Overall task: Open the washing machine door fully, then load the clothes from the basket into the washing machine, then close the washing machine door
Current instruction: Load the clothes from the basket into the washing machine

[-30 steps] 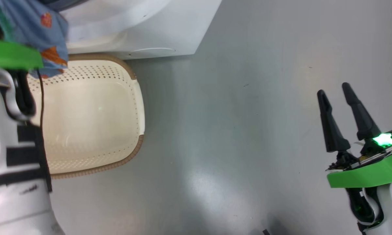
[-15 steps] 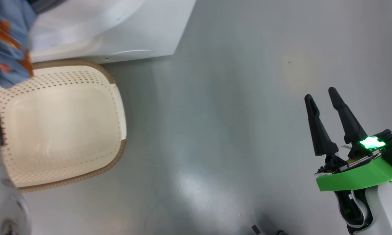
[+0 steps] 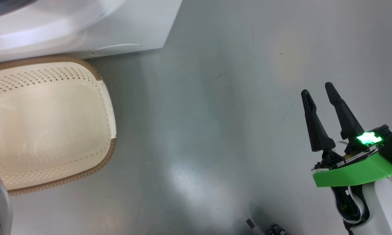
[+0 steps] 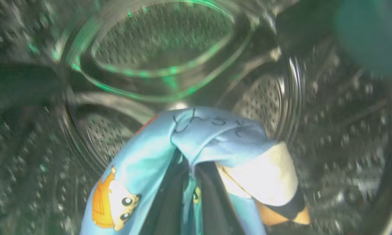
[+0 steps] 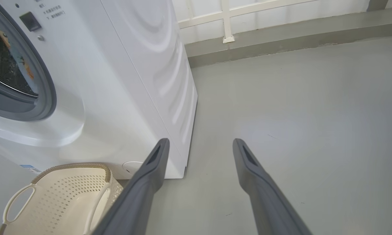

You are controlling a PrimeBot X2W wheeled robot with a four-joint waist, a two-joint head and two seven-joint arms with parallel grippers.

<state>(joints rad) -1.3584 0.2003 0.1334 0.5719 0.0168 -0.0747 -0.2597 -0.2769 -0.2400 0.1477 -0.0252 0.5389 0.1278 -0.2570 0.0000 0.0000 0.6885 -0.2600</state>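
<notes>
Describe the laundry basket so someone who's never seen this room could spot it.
Find the big white washing machine on the grey floor. At the foot of its front sits the basket: cream plastic, perforated sides, and the only thing with a brown woven-look rim.

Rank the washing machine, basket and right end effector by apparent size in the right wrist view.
1. washing machine
2-3. basket and right end effector: look similar; the end effector sits nearest the camera, so unranked.

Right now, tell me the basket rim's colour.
Brown, woven-look basket rim; best in the head view.

blue bear-print clothes inside washing machine, cream basket beside it
</notes>
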